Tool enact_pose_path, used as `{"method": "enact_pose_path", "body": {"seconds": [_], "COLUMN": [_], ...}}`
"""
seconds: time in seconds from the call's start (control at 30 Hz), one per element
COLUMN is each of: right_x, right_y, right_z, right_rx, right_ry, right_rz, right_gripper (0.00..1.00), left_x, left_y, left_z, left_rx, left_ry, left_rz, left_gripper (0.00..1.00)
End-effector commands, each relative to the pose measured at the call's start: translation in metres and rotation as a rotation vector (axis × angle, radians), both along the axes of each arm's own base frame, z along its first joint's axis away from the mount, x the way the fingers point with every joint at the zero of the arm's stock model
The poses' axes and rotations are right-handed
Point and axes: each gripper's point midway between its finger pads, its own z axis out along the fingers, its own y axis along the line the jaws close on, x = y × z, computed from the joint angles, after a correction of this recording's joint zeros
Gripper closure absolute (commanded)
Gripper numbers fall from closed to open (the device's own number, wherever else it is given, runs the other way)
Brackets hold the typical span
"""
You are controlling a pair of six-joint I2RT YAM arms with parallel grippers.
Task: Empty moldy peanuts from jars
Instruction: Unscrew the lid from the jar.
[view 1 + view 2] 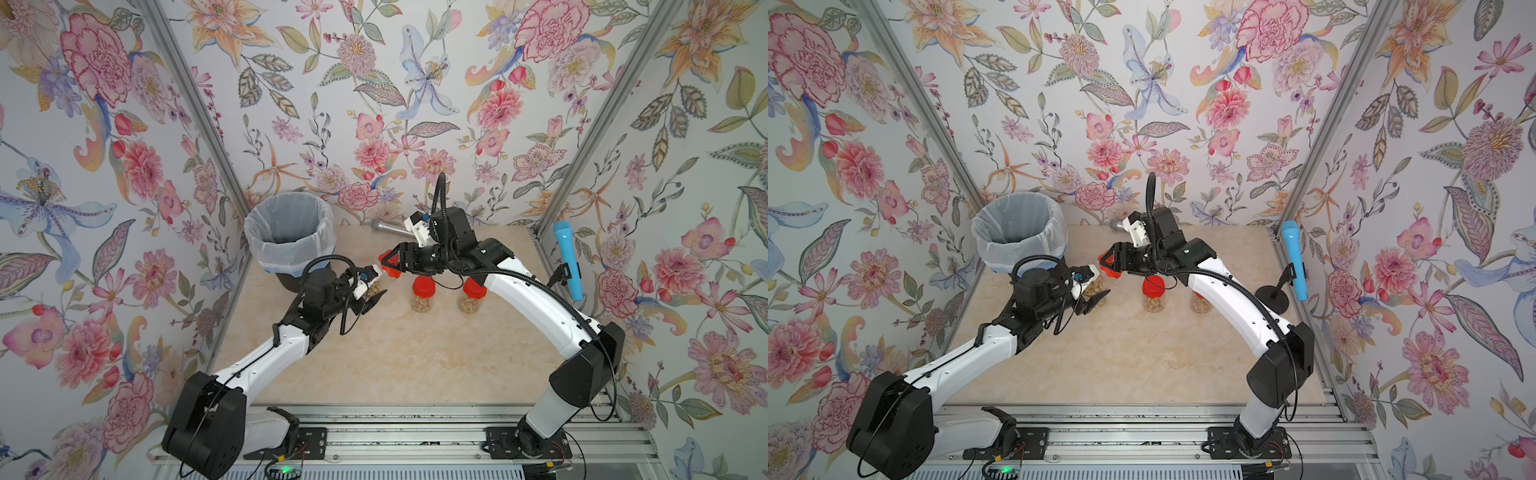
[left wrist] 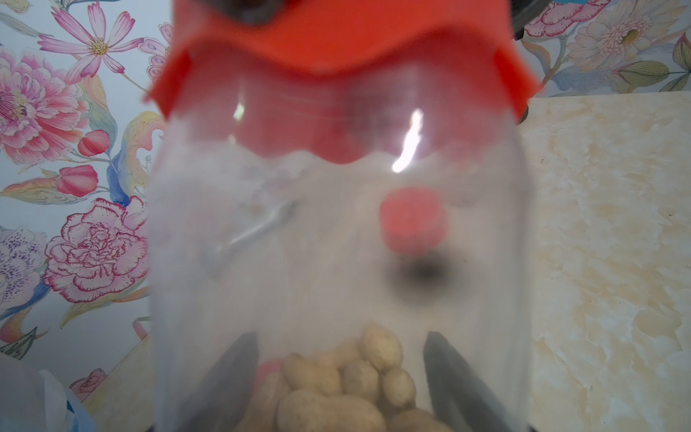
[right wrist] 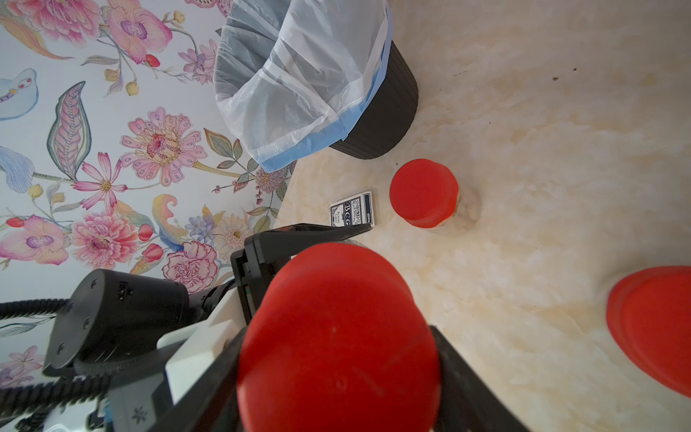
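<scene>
Left gripper reaches toward two o'clock — fingers clamped. Right gripper reaches toward eleven o'clock, fingers clamped too.

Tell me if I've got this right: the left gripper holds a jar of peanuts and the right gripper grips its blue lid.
Not quite. The lid is red, not blue; the right wrist view shows it plainly. The rest stands: the left gripper holds a jar of peanuts, and the right gripper grips its lid.

Red lids on clear jars, tan peanuts, black bin, white liner, beige marbled table, floral walls.
</scene>
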Motion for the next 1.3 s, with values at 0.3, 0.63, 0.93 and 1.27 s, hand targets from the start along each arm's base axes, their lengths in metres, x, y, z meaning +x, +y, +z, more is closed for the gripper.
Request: {"method": "enact_pose_path", "body": {"seconds": [0.3, 0.63, 0.93, 1.27], "right_x": [-0.016, -0.048, -0.044, -0.055], "right_y": [0.016, 0.016, 0.004, -0.006], "right_z": [0.05, 0.078, 0.08, 0.083], "right_rx": [0.192, 0.257, 0.257, 0.293], "right_ry": [-0.183, -0.373, -0.438, -0.481], "right_rz": [0.353, 0.557, 0.578, 0.643], "right_gripper": [0.4, 0.36, 0.38, 0.37], "left_x": [-0.016, -0.021, -0.025, -0.029], "left_y": [-0.011, -0.015, -0.016, -0.016], "left_z": [0.012, 0.012, 0.009, 0.008], "left_rx": [-0.072, -0.077, -0.067, -0.057], "left_ry": [0.003, 0.032, 0.044, 0.051], "left_rz": [-0.14, -0.185, -0.205, -0.227], "left_gripper": [0.69, 0.7, 0.71, 0.73]}}
